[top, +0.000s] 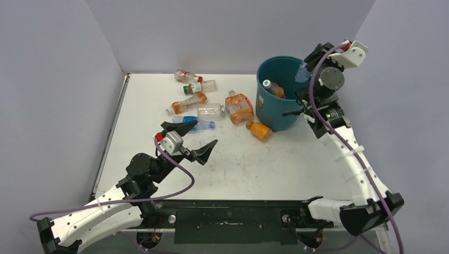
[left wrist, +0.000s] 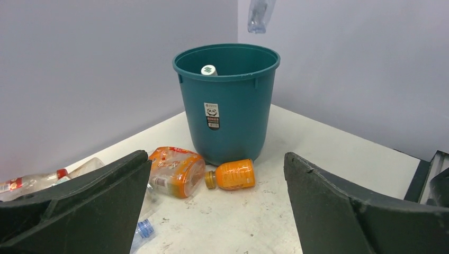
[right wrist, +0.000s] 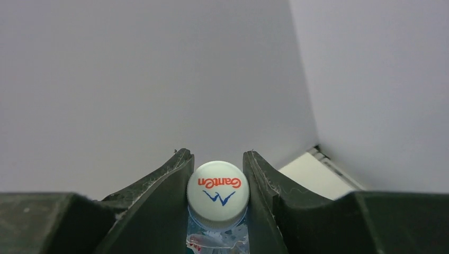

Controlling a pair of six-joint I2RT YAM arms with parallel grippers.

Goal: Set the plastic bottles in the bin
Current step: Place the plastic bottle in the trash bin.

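One bottle [right wrist: 217, 191] in R end effector [right wrist: 217, 154] — above bin [top: 268, 106]

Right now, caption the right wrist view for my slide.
Right pincer shut on a clear bottle at its white cap, logo facing the camera, grey walls behind.

Robot lab cell: grey partition walls [top: 222, 32] boxing in scuffed white table [top: 265, 169], arms [top: 347, 153] bolted at edge.

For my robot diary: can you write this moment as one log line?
right gripper: shut on held bottle, over bin | left gripper: open, empty | binned bottle: cap showing | loose bottles: on table
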